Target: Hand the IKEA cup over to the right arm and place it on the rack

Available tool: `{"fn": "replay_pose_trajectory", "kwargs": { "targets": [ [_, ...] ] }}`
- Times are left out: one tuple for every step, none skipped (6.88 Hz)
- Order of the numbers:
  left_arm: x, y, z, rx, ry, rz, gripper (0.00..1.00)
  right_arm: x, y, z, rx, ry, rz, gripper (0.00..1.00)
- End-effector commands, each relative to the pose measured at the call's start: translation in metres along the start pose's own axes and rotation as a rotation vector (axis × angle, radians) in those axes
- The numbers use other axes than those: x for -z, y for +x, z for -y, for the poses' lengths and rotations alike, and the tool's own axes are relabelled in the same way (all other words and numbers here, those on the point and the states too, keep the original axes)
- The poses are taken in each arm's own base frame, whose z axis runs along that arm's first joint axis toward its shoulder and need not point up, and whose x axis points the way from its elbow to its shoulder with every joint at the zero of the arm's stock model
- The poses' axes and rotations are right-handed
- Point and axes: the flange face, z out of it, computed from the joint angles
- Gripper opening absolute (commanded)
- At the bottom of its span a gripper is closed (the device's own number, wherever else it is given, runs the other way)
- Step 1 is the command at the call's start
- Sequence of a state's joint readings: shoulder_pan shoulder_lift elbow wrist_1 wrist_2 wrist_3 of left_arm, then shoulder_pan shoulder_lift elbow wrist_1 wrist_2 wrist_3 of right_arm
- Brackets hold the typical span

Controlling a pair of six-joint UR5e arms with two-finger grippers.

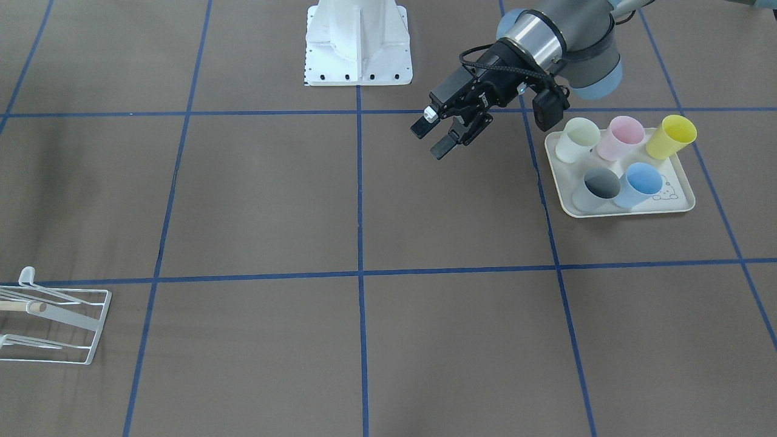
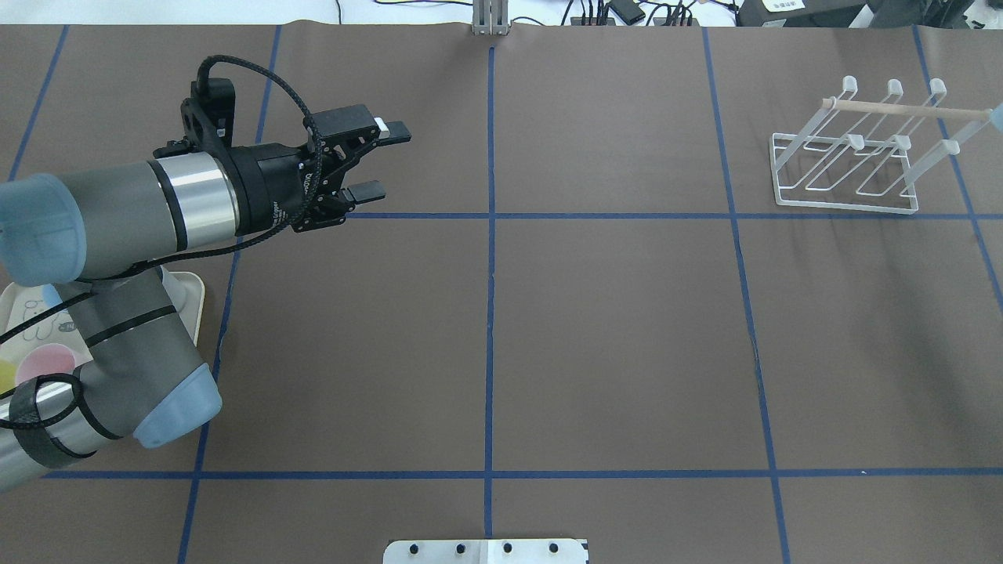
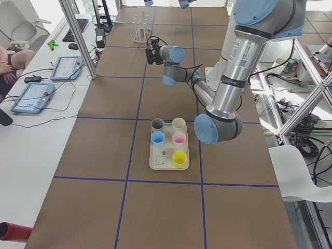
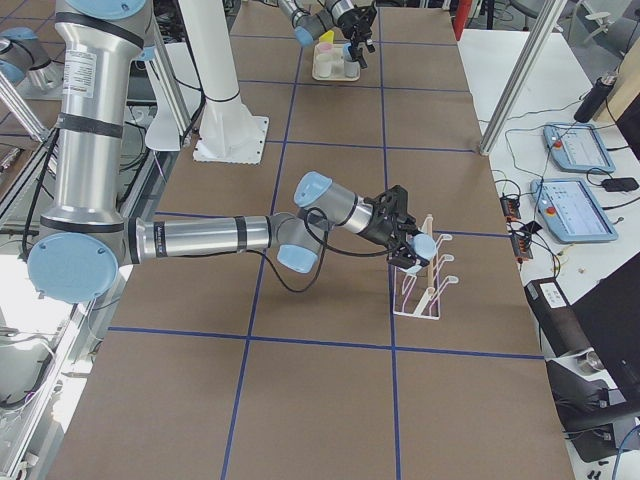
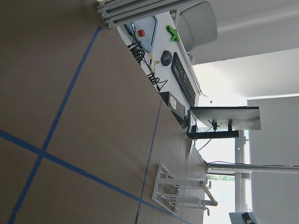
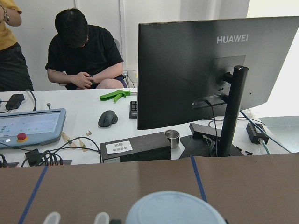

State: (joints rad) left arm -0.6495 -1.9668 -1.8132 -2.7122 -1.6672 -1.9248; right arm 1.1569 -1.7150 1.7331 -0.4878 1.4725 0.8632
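Note:
A light blue IKEA cup (image 4: 424,246) is at the tip of my right gripper (image 4: 405,237), over the top of the white wire rack (image 4: 425,285) by its wooden dowel. The cup fills the bottom of the right wrist view (image 6: 175,208); the gripper is shut on it. The rack also shows in the overhead view (image 2: 850,168) and the front view (image 1: 54,321). My left gripper (image 1: 445,133) hangs open and empty above the table, left of the tray in the front view; it also shows in the overhead view (image 2: 378,162).
A cream tray (image 1: 680,205) holds pale green (image 1: 576,139), pink (image 1: 620,137), yellow (image 1: 671,136), grey (image 1: 598,188) and blue (image 1: 637,185) cups. The robot's white base (image 1: 358,42) stands at the table's robot side. Operators and monitors sit beyond the rack's edge.

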Motion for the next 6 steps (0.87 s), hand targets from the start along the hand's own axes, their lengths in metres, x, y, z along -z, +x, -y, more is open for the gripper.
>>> {"fn": "replay_pose_trajectory", "kwargs": {
  "targets": [
    [0.0,-0.001,0.0,0.0,0.001,0.006,1.0,-0.017,-0.004,-0.024,0.029,-0.043,-0.008,0.0],
    [-0.001,-0.002,-0.001,0.001,0.0,0.007,1.0,-0.022,-0.007,-0.026,0.048,-0.047,-0.006,0.0],
    [-0.002,-0.003,-0.002,0.003,-0.002,0.011,1.0,-0.036,-0.009,-0.028,0.051,-0.055,-0.011,0.0],
    [-0.002,-0.004,-0.002,0.003,-0.001,0.012,1.0,-0.046,-0.011,-0.029,0.052,-0.059,-0.016,0.0],
    [-0.002,-0.004,-0.002,0.003,-0.001,0.012,1.0,-0.049,-0.008,-0.032,0.053,-0.065,-0.022,0.0],
    [-0.002,-0.005,-0.002,0.003,-0.001,0.013,1.0,-0.048,-0.006,-0.034,0.055,-0.069,-0.025,0.0]
  ]
}}
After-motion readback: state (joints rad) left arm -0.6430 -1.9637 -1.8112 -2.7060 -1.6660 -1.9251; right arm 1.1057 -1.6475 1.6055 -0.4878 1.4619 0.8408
